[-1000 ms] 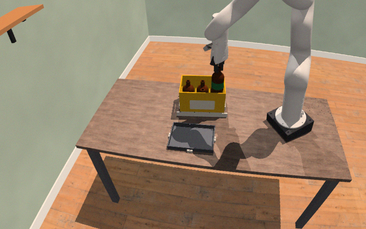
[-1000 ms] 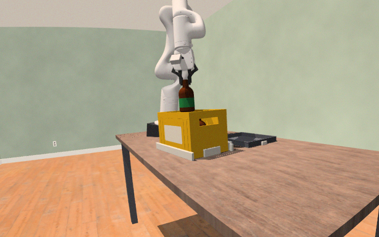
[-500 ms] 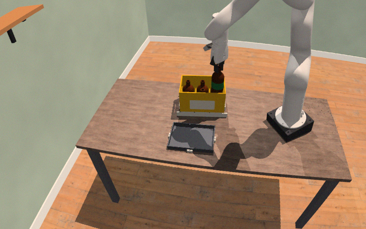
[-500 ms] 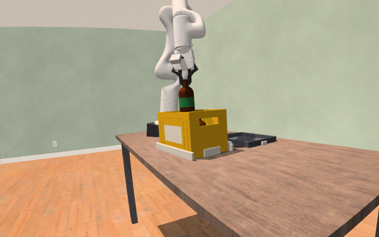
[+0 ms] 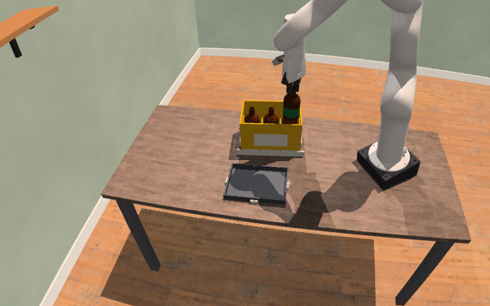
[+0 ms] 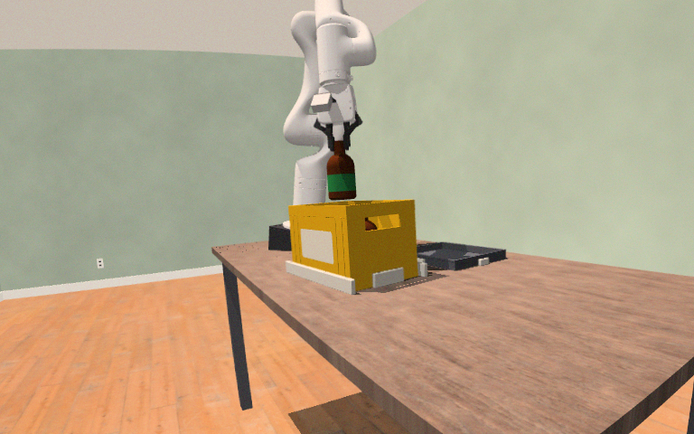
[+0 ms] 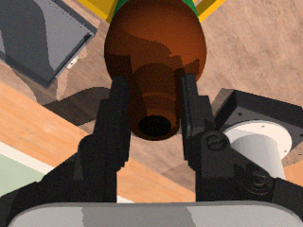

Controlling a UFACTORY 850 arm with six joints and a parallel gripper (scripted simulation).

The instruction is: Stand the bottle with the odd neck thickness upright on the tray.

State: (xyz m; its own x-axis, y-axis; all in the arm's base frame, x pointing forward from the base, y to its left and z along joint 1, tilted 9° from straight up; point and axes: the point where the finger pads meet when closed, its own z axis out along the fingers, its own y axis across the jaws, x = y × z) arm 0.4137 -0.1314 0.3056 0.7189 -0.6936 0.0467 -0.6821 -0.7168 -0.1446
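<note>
Upper centre of the top view, a partly open pincer [image 5: 292,87] [image 6: 338,145] [image 7: 154,93] grips a brown bottle [image 5: 291,105] [image 6: 341,171] [image 7: 156,47] by its neck, upright above the yellow crate [image 5: 270,137] [image 6: 380,250] [image 7: 208,10]; the dark tray [image 5: 255,199] [image 6: 463,262] [image 7: 71,61] lies lower centre on the bench [image 5: 173,155] [image 6: 486,327] [image 7: 256,52].

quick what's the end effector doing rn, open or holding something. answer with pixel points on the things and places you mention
End effector [image 5: 293,86] [image 6: 339,145] [image 7: 154,93]: closed on the neck of a brown bottle with a green label [image 5: 291,104] [image 6: 341,176] [image 7: 155,43], held upright above the yellow crate [image 5: 270,137] [image 6: 318,214] [image 7: 212,10].
</note>
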